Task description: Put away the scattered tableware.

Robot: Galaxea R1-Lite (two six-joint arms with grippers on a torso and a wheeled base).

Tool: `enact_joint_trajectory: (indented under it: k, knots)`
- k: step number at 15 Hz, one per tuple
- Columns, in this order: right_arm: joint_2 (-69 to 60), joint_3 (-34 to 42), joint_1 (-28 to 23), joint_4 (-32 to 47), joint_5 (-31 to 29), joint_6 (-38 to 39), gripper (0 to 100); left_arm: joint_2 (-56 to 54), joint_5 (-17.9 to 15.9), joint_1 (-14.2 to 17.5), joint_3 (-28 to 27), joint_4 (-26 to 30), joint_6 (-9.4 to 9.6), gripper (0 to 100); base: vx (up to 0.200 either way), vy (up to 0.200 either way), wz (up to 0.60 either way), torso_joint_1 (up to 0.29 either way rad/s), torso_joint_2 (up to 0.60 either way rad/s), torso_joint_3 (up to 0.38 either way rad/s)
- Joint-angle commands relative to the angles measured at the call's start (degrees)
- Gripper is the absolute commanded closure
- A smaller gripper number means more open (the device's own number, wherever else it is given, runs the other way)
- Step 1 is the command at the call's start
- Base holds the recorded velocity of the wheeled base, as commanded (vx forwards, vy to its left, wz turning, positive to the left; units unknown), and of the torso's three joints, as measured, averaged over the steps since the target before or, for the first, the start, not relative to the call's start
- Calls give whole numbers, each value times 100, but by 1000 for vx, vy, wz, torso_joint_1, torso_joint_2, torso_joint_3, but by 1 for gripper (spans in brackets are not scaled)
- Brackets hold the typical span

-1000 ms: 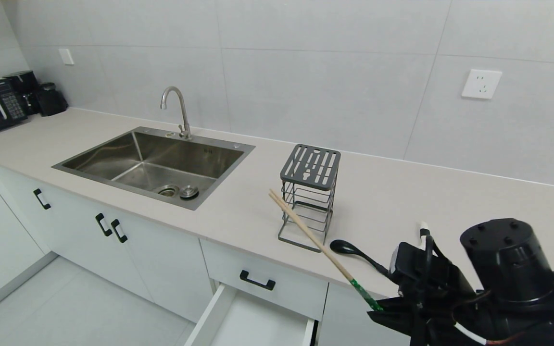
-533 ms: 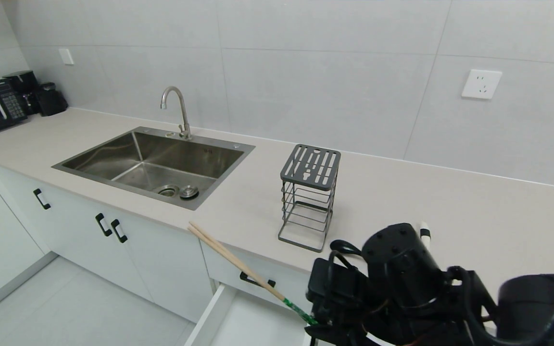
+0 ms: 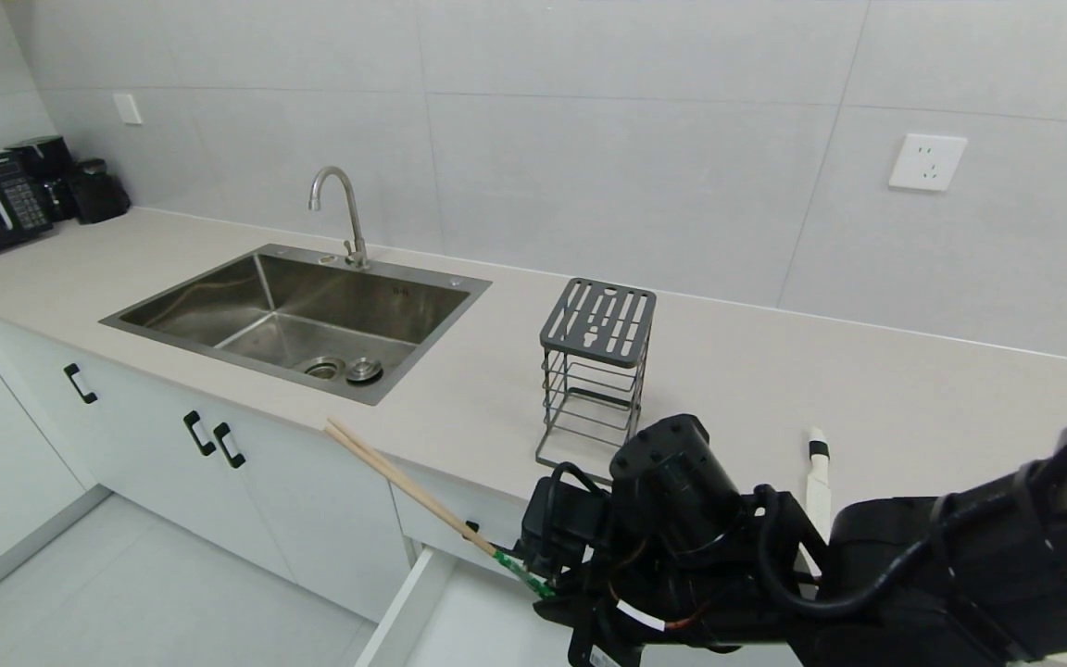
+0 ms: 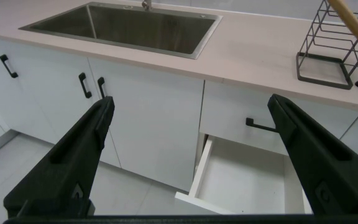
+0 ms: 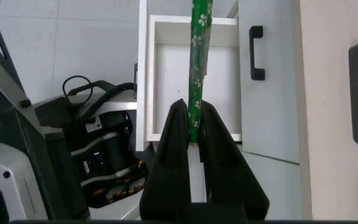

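Wooden chopsticks [image 3: 408, 483] with a green end are pinched tight in the right claw [image 5: 191, 111]. The two fingers are squeezed shut on that green end. The left claw [image 4: 190, 102] holds nothing and its fingers are far apart.

What matters most is the drawer [image 3: 408, 607]. It is pulled out under the front edge of the countertop [image 3: 459, 431], and the right claw hangs just above its open box, out past that edge. The sticks do not point down into the drawer. They stick out long from the claw, going up and off to the robot's left, along the front edge toward the sink [image 3: 297, 315] side. Their far tips are higher than the held end.

I think the sticks need to be tipped flat and turned to fit between the drawer walls, then lowered and let go. The right arm is the one right over the drawer, so it is the closer one.
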Motion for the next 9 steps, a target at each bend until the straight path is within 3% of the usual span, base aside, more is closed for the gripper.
enact_joint_trajectory:
  k: [1, 9]
  knots:
    - [229, -199, -7, 8, 3, 3, 100, 7, 1, 0, 0, -2, -1, 0, 0, 0, 0, -76, 100, 56]
    - [660, -753, -16, 131, -14, -14, 100, 7, 1, 0, 0, -2, -1, 0, 0, 0, 0, -139, 278, 133]
